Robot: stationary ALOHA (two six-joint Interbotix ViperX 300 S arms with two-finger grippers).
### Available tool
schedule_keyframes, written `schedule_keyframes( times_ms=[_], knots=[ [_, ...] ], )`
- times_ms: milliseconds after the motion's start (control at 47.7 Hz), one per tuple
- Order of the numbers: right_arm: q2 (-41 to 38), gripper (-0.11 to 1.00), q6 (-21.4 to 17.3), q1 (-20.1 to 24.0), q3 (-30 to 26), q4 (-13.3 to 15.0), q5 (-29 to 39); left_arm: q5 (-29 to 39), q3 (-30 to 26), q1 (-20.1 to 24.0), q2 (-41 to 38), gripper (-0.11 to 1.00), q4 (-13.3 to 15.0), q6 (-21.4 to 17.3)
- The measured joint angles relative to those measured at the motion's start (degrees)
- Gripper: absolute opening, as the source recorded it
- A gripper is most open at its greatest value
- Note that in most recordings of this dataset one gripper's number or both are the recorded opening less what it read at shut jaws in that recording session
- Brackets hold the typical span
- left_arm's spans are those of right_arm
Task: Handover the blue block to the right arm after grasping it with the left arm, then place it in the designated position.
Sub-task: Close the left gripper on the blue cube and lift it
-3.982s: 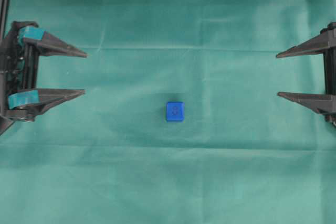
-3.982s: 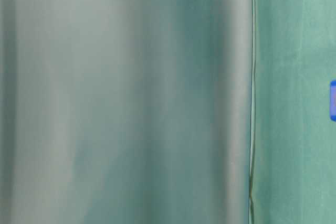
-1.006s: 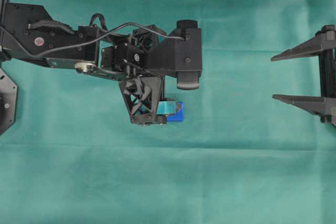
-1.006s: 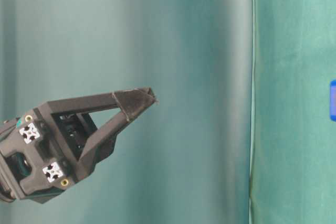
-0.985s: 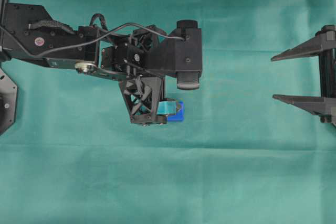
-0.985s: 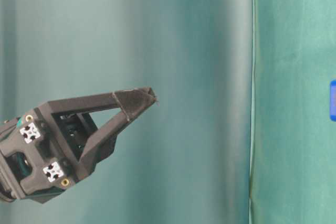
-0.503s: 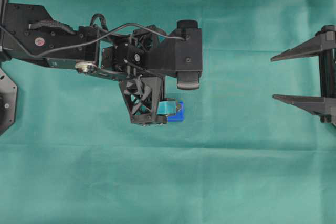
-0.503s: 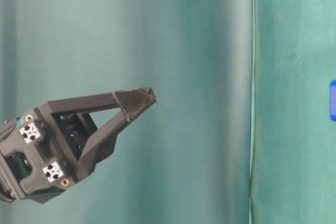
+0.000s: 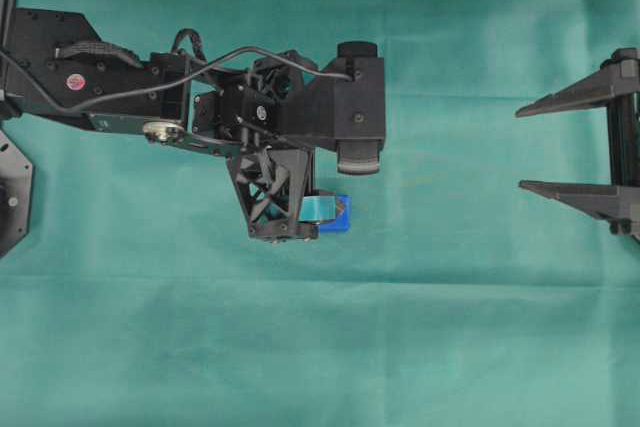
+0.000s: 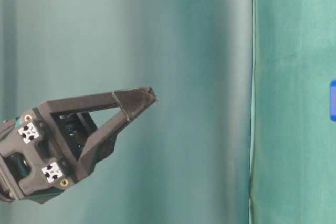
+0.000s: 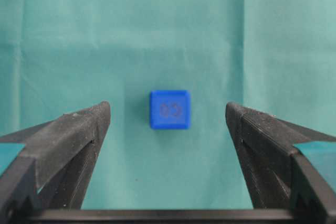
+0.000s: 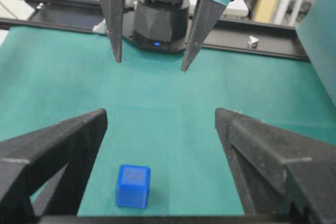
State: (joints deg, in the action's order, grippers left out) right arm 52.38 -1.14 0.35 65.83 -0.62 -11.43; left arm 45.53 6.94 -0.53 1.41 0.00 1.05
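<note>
Left gripper (image 11: 168,124) open above blue block (image 11: 169,109).

Green cloth (image 9: 420,327) covers the table, creased in faint straight fold lines under the gripper. Black frame rail (image 12: 273,45) runs along the far edge; small white fitting (image 12: 253,41) sits on it.

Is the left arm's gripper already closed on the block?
No: in the left wrist view the block sits on the cloth between wide-open jaws, touching neither.
</note>
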Motion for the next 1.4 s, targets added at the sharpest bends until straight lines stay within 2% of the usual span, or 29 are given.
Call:
schedule_keyframes(
  times_ms=[566,1404],
  knots=[
    [-0.62,0.94,0.00,0.00,0.00,0.00,0.44,-11.34,8.96,-0.09,-2.46,1.00,0.00,0.97],
    [-1.49,0.94,0.00,0.00,0.00,0.00,0.44,-21.45,12.39,-0.88,-15.21,1.00,0.00,0.97]
  ],
)
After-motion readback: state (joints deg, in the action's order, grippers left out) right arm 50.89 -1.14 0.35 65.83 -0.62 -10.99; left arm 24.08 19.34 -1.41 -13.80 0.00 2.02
